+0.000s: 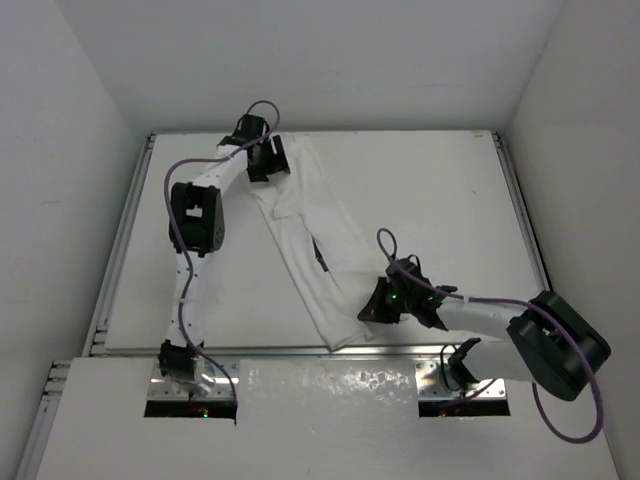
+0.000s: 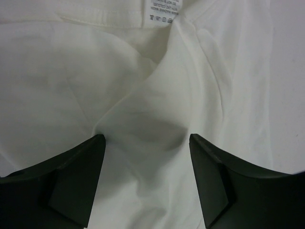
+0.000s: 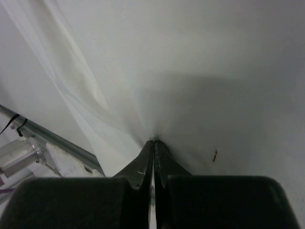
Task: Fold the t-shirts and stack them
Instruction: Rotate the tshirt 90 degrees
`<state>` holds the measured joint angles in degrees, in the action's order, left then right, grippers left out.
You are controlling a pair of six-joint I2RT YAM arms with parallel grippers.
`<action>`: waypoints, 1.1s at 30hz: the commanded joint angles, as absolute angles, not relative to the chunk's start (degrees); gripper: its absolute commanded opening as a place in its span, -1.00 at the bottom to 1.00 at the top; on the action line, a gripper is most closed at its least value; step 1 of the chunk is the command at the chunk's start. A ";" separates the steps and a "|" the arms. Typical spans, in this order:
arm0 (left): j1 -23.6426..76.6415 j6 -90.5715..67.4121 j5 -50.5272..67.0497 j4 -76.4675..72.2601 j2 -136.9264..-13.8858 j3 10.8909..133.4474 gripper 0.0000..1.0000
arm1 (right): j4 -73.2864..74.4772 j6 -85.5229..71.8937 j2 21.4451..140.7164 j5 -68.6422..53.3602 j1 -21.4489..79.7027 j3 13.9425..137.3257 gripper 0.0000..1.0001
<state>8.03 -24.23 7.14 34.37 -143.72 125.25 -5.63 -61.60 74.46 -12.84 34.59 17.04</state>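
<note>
Top view: one shirt (image 1: 320,250) lies slantwise across the table (image 1: 440,200), left gripper (image 1: 268,160) at its far end, right gripper (image 1: 385,303) at its near end. Left wrist: two fingers (image 2: 71,181) spread wide, a cloth ridge between them. Right wrist: two fingers (image 3: 143,168) pinched tight on shirt.

— Any writing to read?
— Only a small label (image 2: 163,9) sewn into the t-shirt (image 2: 71,86): grey print lines and a row of care symbols, upside down, too small to read.
— And the black mark (image 1: 320,256) on the cloth?
— No letters can be made out.
</note>
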 commanded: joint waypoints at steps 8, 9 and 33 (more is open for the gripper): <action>18.19 -18.10 18.45 29.28 -143.97 124.37 0.39 | -13.72 -73.48 75.85 -7.11 49.57 24.60 -0.86; 18.19 -18.45 19.15 28.40 -143.62 124.10 0.39 | -12.58 -73.22 74.98 -6.95 50.44 25.57 -0.86; 12.83 -24.96 -0.35 29.96 -129.45 108.36 0.06 | 17.66 -21.11 114.41 -1.13 28.66 80.92 -0.54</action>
